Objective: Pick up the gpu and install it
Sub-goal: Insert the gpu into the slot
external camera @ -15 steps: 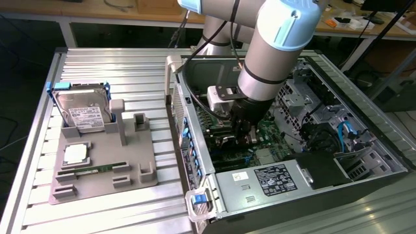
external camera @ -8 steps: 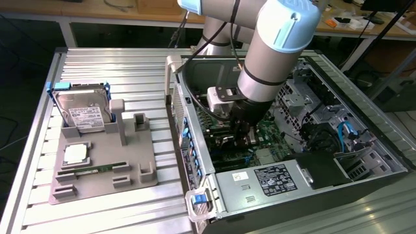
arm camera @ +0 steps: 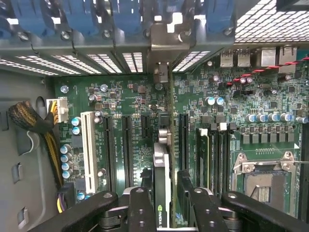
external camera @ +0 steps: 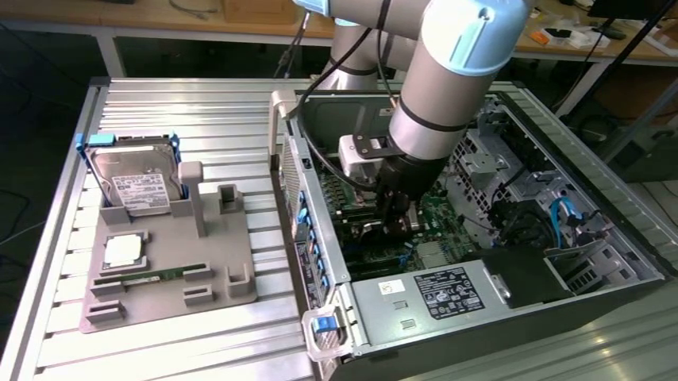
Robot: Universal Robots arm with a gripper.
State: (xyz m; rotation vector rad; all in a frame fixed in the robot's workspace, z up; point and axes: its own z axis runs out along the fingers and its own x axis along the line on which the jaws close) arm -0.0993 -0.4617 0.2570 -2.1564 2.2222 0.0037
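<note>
Install step, seemingly near done: the gpu [arm camera: 162,180] stood edge-on in the motherboard [arm camera: 120,96], fingers [arm camera: 140,209] apart alongside it; leaving would demand a straight lift.

gpu [arm camera: 162,166] near end hidden behind claw [arm camera: 167,195], hard drive [external camera: 132,178] label unreadable

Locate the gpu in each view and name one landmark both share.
Exterior view: the gpu stands edge-up inside the open case, largely hidden under the gripper.
Wrist view: the gpu is seen edge-on in the middle, between the fingers.
Shared landmark: the row of blue slot clips on the case wall at the card's bracket end.
</note>
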